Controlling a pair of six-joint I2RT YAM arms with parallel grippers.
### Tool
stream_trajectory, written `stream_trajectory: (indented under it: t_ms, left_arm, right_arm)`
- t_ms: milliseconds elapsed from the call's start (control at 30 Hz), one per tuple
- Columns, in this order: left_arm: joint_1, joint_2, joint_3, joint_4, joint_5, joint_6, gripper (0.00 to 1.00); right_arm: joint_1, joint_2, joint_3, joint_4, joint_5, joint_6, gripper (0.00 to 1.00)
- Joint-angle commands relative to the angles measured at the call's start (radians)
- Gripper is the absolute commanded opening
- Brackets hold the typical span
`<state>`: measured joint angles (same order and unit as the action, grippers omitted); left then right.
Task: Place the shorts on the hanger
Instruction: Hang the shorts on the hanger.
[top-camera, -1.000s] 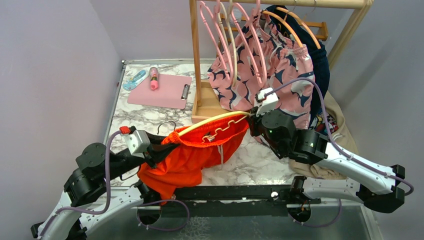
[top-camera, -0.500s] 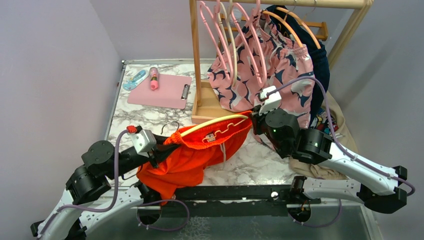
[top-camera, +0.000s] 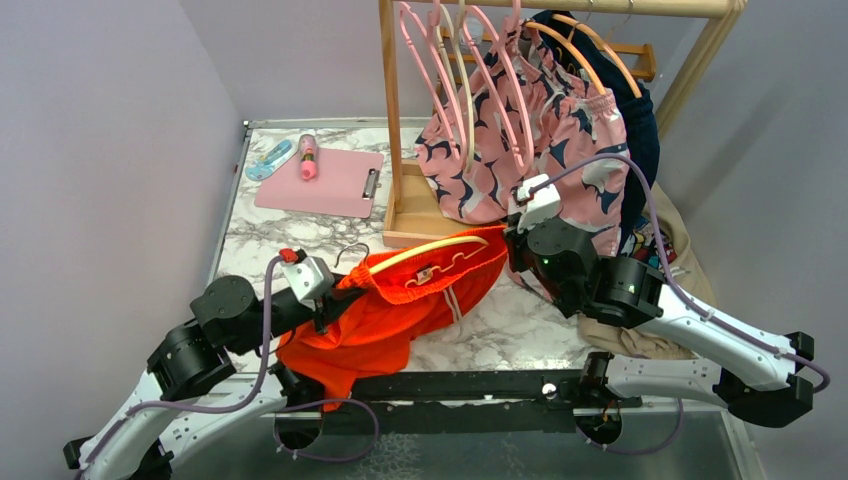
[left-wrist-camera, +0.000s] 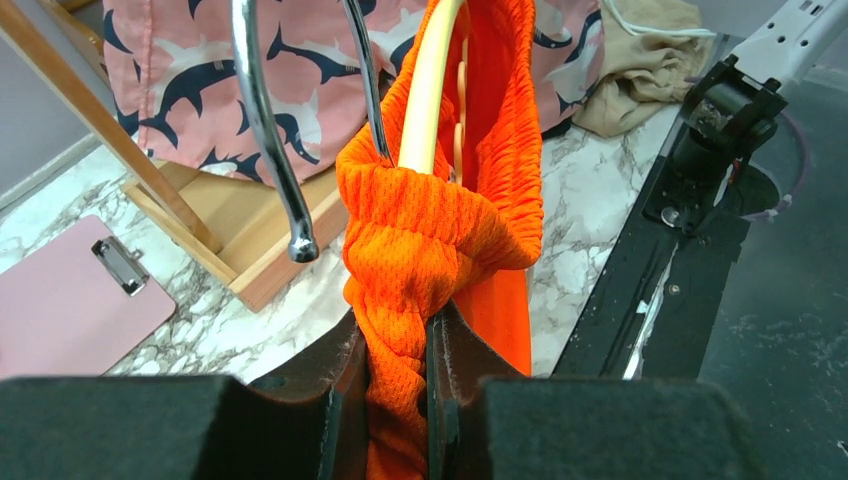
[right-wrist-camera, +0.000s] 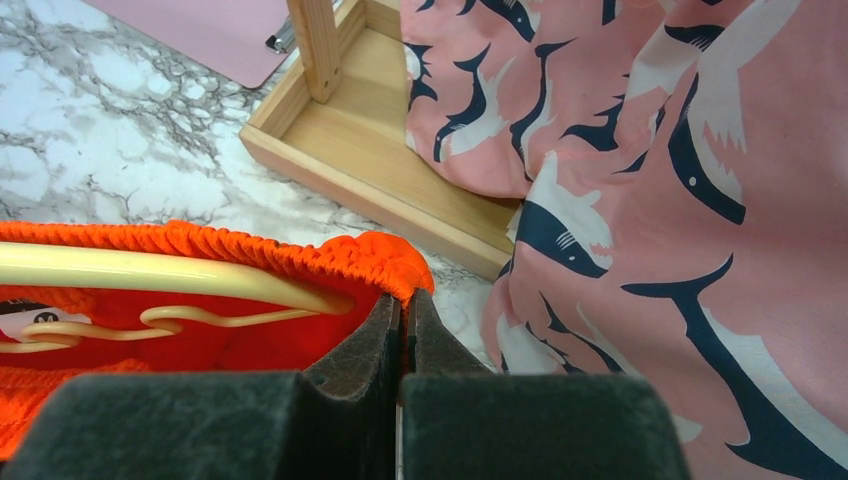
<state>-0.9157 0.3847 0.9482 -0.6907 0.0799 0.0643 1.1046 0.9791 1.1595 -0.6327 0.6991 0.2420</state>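
Left wrist cam: stretching the shorts (left-wrist-camera: 440, 240) over the hanger (left-wrist-camera: 425, 100)
I'm squeezing a bunched fold of waistband in the left gripper (left-wrist-camera: 398, 335), jaws nearly closed on it. Farther out, the right gripper (right-wrist-camera: 404, 305) is clamping tight on the opposite waistband corner by the hanger's end. I'm guessing pulling evenly, not yanking, seats the elastic.
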Motion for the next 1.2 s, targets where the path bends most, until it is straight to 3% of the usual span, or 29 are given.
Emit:
stream_trajectory:
  t_ms: [0, 400, 867, 1167]
  left_arm:
    - [0.003, 0.024, -0.002, 0.027, -0.047, 0.010, 0.00]
    - [0.003, 0.057, -0.125, 0.142, 0.009, -0.037, 0.00]
    - [0.003, 0.039, -0.358, 0.501, 0.058, -0.118, 0.00]
    - [0.003, 0.020, -0.490, 0.627, 0.005, -0.156, 0.00]
  right_arm:
    - [-0.011, -0.004, 0.016, -0.019, 0.048, -0.018, 0.01]
    - [-0.011, -0.016, -0.034, 0.024, -0.038, 0.002, 0.01]
    - [-0.011, -0.009, -0.105, 0.166, -0.290, 0.041, 0.01]
    - [-0.011, 0.003, -0.149, 0.216, -0.327, 0.073, 0.01]
